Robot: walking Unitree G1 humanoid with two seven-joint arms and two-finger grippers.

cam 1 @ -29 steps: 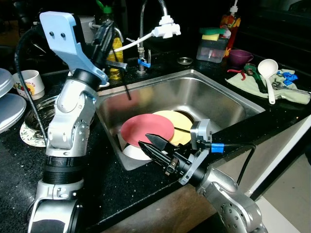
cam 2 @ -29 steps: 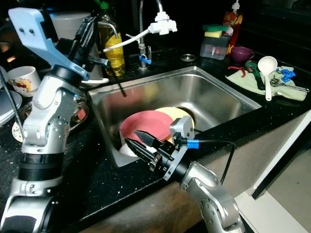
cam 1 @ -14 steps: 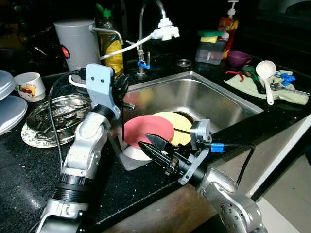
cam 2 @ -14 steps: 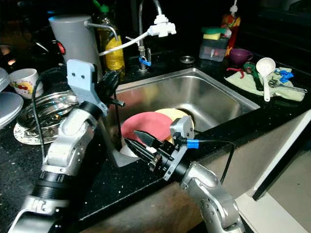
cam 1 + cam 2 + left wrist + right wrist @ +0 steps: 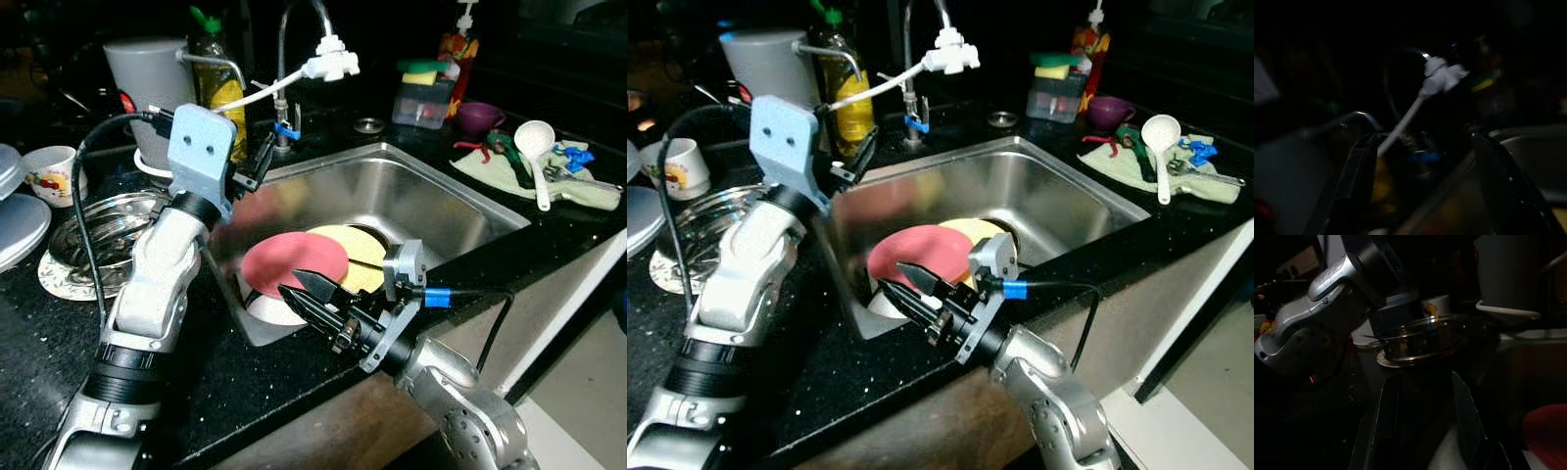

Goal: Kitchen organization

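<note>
Parted and empty, the black fingers of the right gripper (image 5: 306, 297) are held low over the near-left corner of the steel sink (image 5: 431, 191), just above the near edge of a red plate (image 5: 294, 264). That plate is stacked partly over a yellow plate (image 5: 362, 252), and both are seen resting on white dishes in the sink basin. The left gripper (image 5: 263, 157) is raised over the sink's far-left rim, pointed toward the faucet (image 5: 294, 59) with its white hose attachment (image 5: 328, 61); its fingers are seen spread apart in the left wrist view, with nothing held. A yellow dish soap bottle (image 5: 223, 88) and a grey water filter are set behind the left arm. Steel bowls (image 5: 93, 230) and a mug (image 5: 51, 168) are placed on the black counter (image 5: 274, 377) to the left.
</note>
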